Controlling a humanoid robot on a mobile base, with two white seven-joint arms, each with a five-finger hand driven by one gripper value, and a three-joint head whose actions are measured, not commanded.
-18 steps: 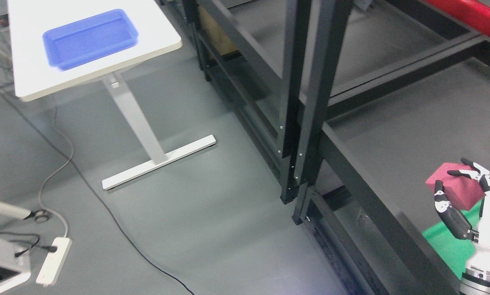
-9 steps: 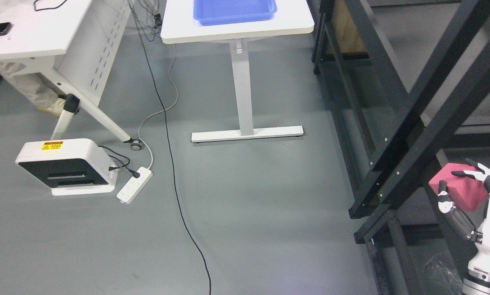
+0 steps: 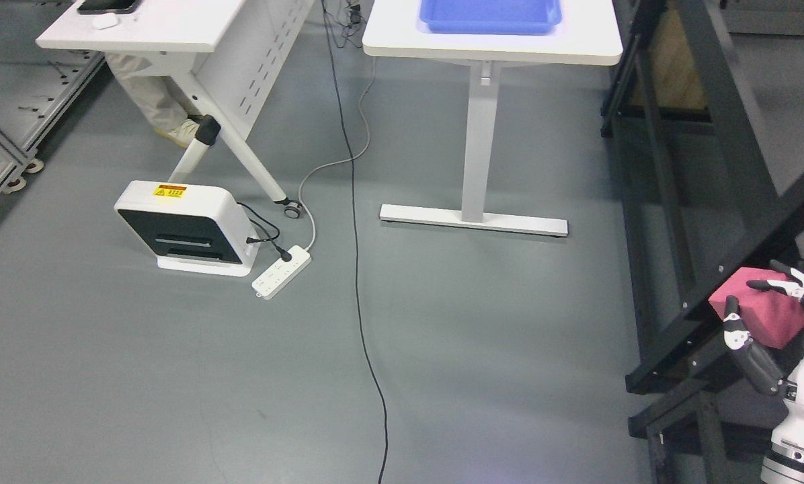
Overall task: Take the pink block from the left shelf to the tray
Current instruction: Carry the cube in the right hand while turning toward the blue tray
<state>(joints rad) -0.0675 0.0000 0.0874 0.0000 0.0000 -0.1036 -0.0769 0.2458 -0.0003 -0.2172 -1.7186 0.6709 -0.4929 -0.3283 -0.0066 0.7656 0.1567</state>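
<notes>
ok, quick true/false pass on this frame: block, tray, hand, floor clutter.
1. The right hand grips the pink block. True.
2. The block already lies in the blue tray. False: it is in the hand at the lower right, far from the tray.
3. The tray sits on the white table at the top of the view. True.
4. The tray holds several blocks. False: no blocks show in the visible part.
5. A power strip lies on the floor beside a white box unit. True.
6. The left hand holds the block too. False: no left hand is in view.
</notes>
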